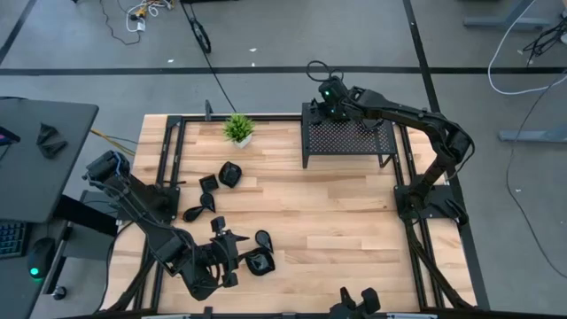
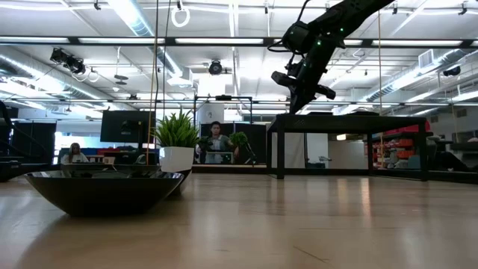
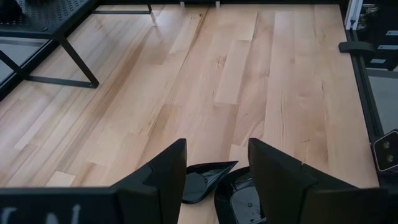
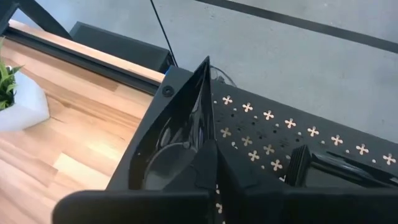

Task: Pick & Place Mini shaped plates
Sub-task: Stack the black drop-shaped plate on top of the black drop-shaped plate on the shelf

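Several glossy black mini plates lie on the wooden table: two near the plant [image 1: 230,173] [image 1: 208,183], two teardrop ones [image 1: 197,211], and two more [image 1: 263,237] [image 1: 260,263] at the front. My left gripper [image 1: 232,257] hangs open above those two; a teardrop plate [image 3: 205,180] and a squarish plate [image 3: 242,202] show between its fingers, untouched. My right gripper [image 1: 330,96] is over the far left corner of the black perforated rack [image 1: 350,137], shut on one plate [image 4: 177,134]. My right gripper pinches the plate's rim [image 4: 198,134] between its two fingers, which slant down from above. The plate stands on edge with a pointed corner [image 4: 205,65] uppermost, over the rack's corner. The gripper hides the plate's lower edge, so I cannot tell whether it rests on the rack.
A small potted plant [image 1: 238,129] stands at the table's far edge, left of the rack. Another dark shape [image 4: 336,165] lies on the rack top. One black dish [image 2: 104,190] sits close to the low camera. Bare wood spreads across the table's middle and right.
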Controlling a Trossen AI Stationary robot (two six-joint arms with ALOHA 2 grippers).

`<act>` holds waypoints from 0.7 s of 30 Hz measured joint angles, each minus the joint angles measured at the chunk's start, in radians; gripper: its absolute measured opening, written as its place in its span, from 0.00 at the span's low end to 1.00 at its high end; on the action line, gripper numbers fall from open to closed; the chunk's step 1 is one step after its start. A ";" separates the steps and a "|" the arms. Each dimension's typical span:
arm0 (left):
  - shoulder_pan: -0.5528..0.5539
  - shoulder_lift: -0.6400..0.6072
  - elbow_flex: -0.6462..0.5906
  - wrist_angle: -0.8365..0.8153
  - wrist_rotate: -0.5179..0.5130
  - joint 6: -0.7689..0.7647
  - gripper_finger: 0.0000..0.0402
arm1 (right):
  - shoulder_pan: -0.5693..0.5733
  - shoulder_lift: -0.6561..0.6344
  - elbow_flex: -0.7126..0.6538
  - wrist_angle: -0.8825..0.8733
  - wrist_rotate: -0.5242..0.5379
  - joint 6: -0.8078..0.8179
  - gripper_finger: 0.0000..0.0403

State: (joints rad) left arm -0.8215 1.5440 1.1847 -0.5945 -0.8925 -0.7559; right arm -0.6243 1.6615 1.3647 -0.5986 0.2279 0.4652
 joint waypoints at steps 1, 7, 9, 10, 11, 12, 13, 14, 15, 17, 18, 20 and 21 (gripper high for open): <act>0.000 0.000 0.000 0.000 0.000 0.000 0.44 | 0.000 0.000 0.000 0.000 0.000 0.000 0.03; 0.000 0.000 0.000 0.000 0.000 0.000 0.44 | 0.000 0.000 0.000 0.000 0.000 0.005 0.05; 0.000 0.000 0.000 0.000 0.000 0.000 0.44 | 0.000 0.000 0.000 0.000 0.000 0.005 0.05; 0.000 0.000 0.000 0.000 0.000 0.000 0.44 | 0.000 0.000 0.000 0.000 0.000 0.006 0.05; 0.000 0.000 0.000 0.000 0.000 0.000 0.44 | 0.000 0.000 0.000 0.000 0.000 0.007 0.05; 0.000 0.000 0.000 0.000 0.000 0.000 0.44 | 0.000 0.000 0.000 0.000 0.000 0.007 0.05; 0.000 0.000 0.000 0.000 0.000 0.000 0.44 | 0.000 0.000 0.000 0.000 0.000 0.008 0.05; 0.000 0.000 0.000 0.000 0.000 0.000 0.44 | 0.000 0.000 0.000 0.000 0.000 0.013 0.05; 0.000 0.000 0.000 0.000 0.000 0.000 0.44 | 0.000 0.000 0.000 0.000 0.000 0.017 0.05; 0.000 0.000 0.000 0.000 0.000 0.000 0.44 | 0.000 0.000 0.000 0.004 0.000 0.014 0.07; 0.000 0.000 0.000 0.000 0.000 0.000 0.44 | 0.000 0.000 0.000 0.010 0.000 0.005 0.08; 0.000 0.000 0.000 0.000 0.000 0.000 0.44 | 0.000 -0.004 0.000 0.023 -0.001 -0.013 0.11; 0.000 0.000 0.000 0.000 0.000 0.000 0.44 | 0.000 -0.009 0.000 0.024 -0.001 -0.020 0.13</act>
State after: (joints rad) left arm -0.8215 1.5440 1.1847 -0.5945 -0.8925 -0.7559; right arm -0.6239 1.6521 1.3647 -0.5746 0.2270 0.4451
